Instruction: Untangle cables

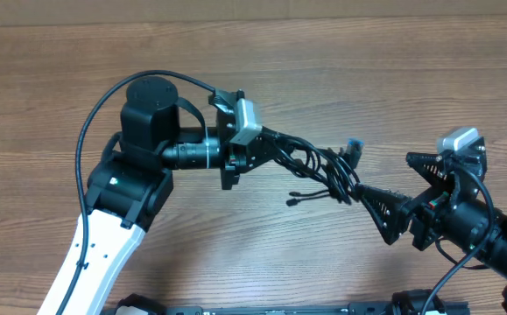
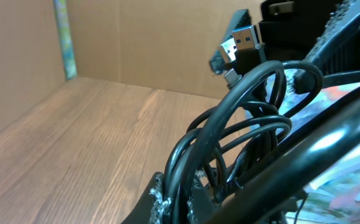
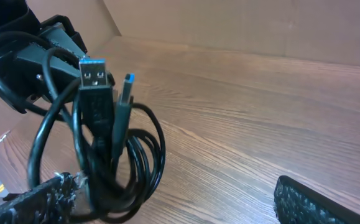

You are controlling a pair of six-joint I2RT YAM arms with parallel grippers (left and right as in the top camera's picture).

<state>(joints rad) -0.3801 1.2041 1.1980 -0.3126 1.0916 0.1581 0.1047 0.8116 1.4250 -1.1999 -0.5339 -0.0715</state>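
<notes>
Where overhead shows tangled cables [image 1: 327, 166], right wrist reveals blue-tongued plugs [image 3: 94, 74].

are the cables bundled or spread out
Bundled: the cables loop over one another in a single clump, plugs sticking out, with the left gripper shut on one side of it.

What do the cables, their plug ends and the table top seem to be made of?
The cables: black sheath, probably rubber or soft plastic, smooth and slightly glossy; they bend in loops and show highlights. The plug ends: silvery metal shell, blue insert, black moulded body, likely plastic. The table: wood or wood-look laminate, matte, with visible grain.
</notes>
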